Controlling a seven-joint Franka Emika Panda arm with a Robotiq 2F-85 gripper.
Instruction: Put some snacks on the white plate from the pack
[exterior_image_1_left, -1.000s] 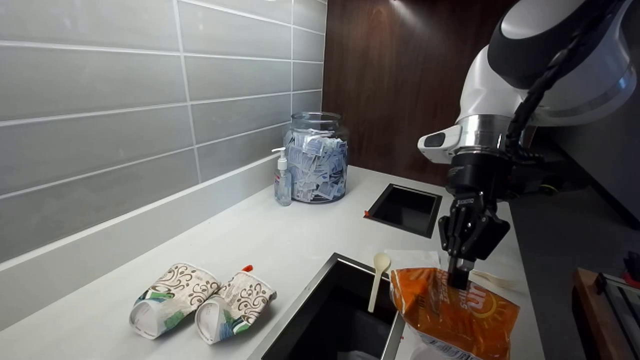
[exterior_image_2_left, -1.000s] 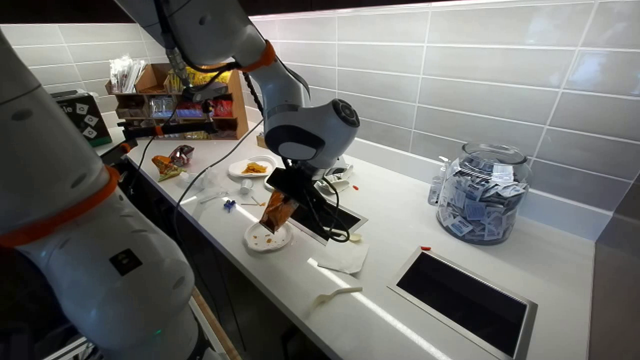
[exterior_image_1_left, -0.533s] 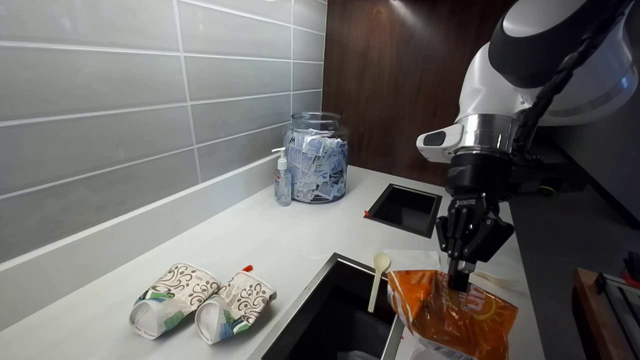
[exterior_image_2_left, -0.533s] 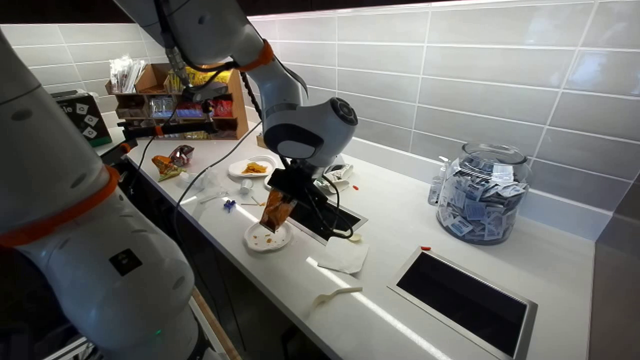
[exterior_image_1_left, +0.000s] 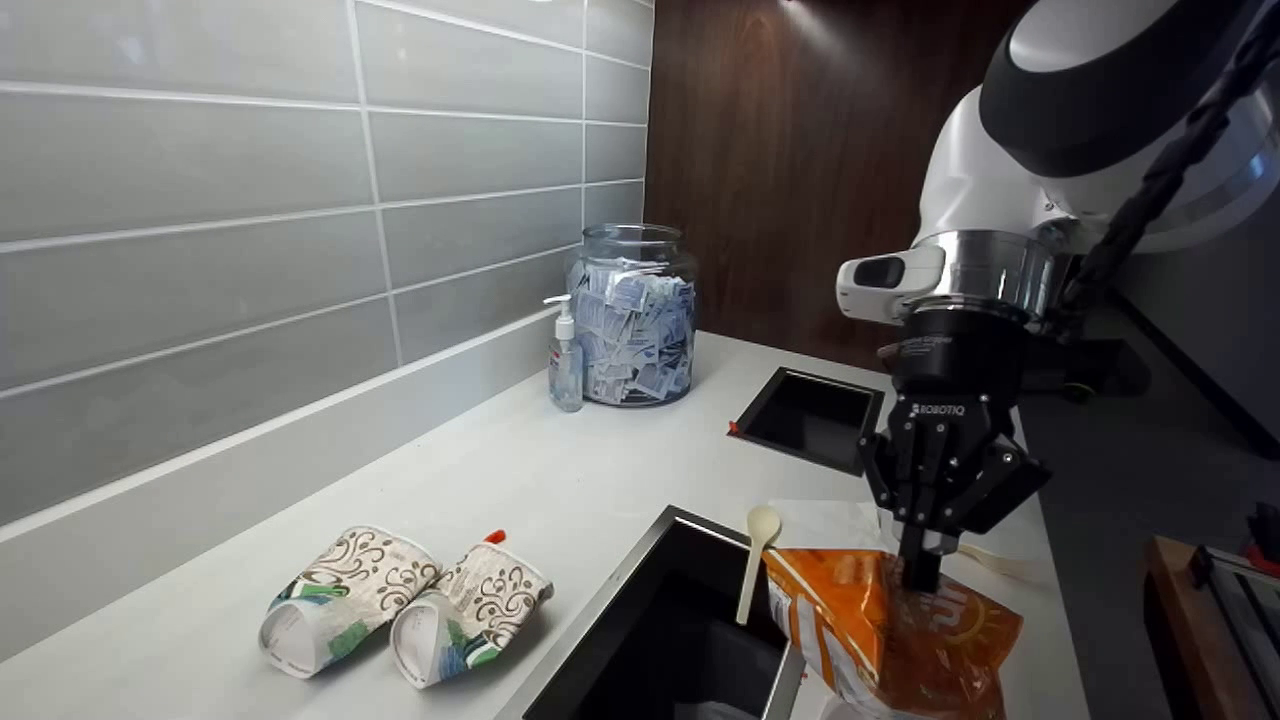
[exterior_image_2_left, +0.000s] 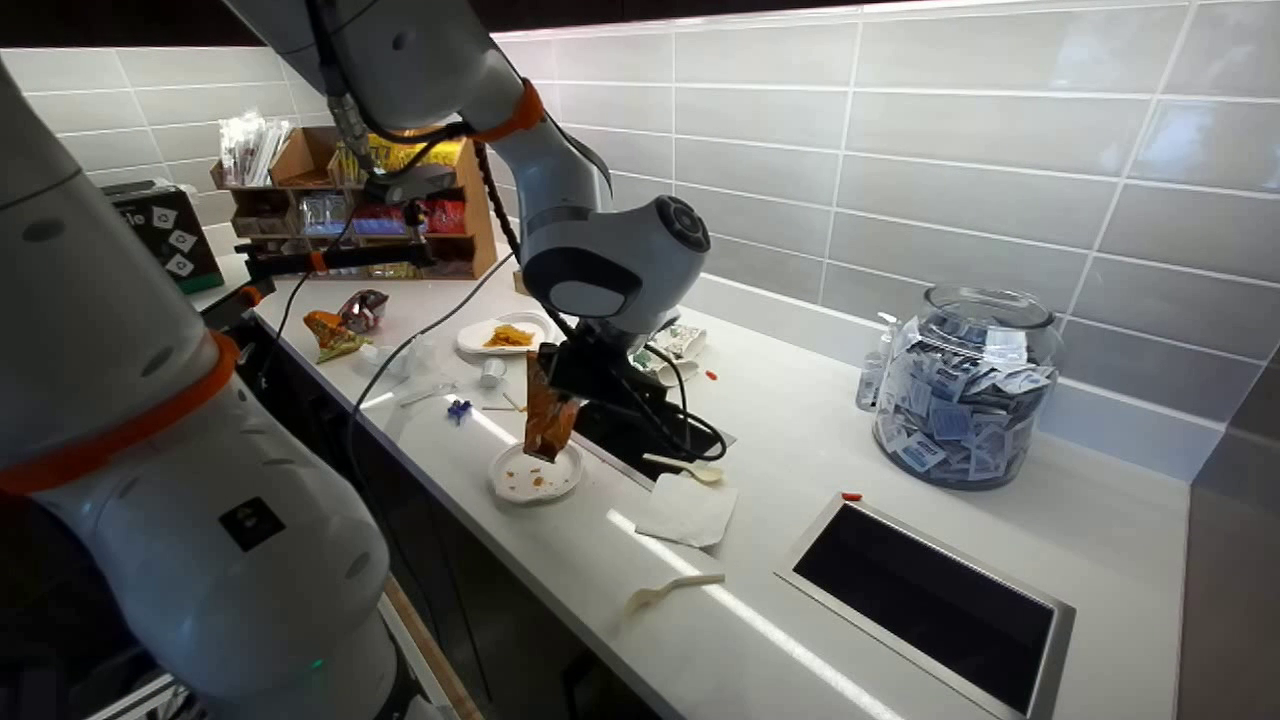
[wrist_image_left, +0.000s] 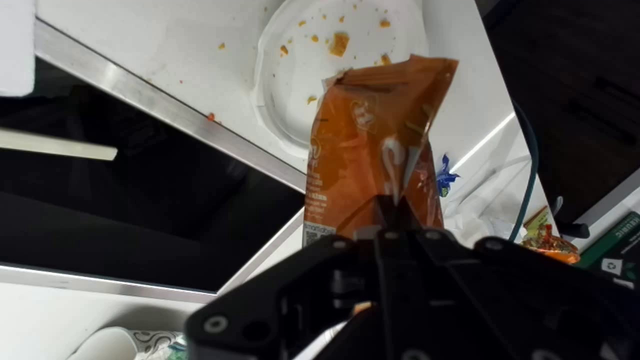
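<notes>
The orange foil pack (exterior_image_1_left: 840, 610) hangs in my gripper (exterior_image_1_left: 920, 575), whose fingers are shut on the foil. In an exterior view the pack (exterior_image_2_left: 548, 425) hangs nearly upright, its lower end over the white plate (exterior_image_2_left: 508, 488). In the wrist view the fingertips (wrist_image_left: 392, 202) pinch the pack (wrist_image_left: 340, 160), and its far end covers part of the white plate (wrist_image_left: 295, 70). A snack piece (wrist_image_left: 340, 44) and several crumbs lie on the plate. I cannot tell whether the pack's far end is open.
Black counter cut-outs (exterior_image_1_left: 680, 620) (exterior_image_2_left: 930, 600) lie nearby. A spoon (exterior_image_1_left: 752, 570) lies across one edge. Two crumpled patterned cups (exterior_image_1_left: 365, 580), a glass jar (exterior_image_1_left: 637, 330) and a pump bottle (exterior_image_1_left: 566, 365) stand around. Another plate (exterior_image_2_left: 475, 338) holds orange snacks. A napkin (exterior_image_2_left: 688, 512) lies nearby.
My gripper has turned, and the pack has swung with it. The pack now hangs more upright, still over the plate. The grip on it is unchanged.
</notes>
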